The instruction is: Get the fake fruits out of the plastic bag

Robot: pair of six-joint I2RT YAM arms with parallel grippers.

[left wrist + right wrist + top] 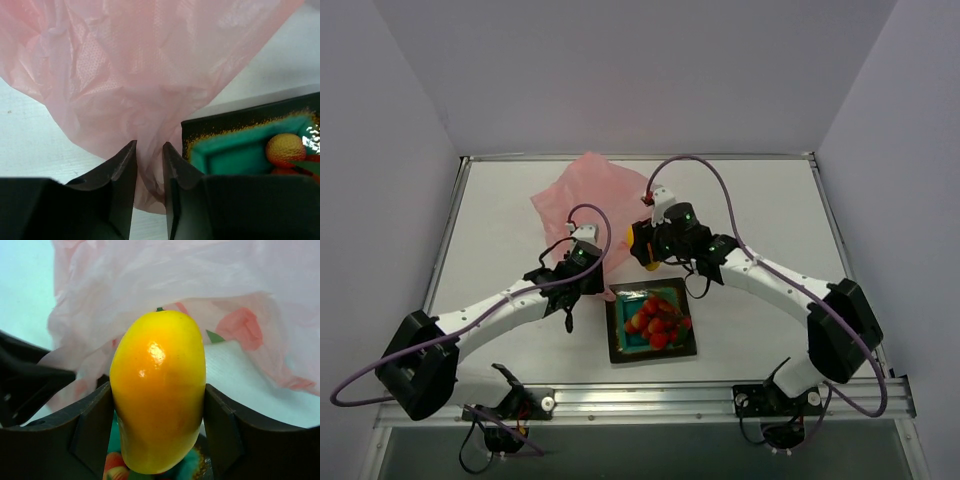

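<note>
The pink plastic bag (582,195) lies crumpled at the back middle of the table. My left gripper (592,282) is shut on the bag's near corner; in the left wrist view the film (150,75) is pinched between its fingers (122,167). My right gripper (643,250) is shut on the yellow-orange mango (158,390), held upright between its fingers (95,425) just above the far edge of the teal dish (620,345). Whole red-and-yellow fruits (658,318) lie in the dish. A round orange fruit (285,149) sits among them.
The dish's dark rim (235,117) lies close to the right of my left gripper. Both arms reach in over the table's middle, their cables looping above. White walls enclose the table on three sides.
</note>
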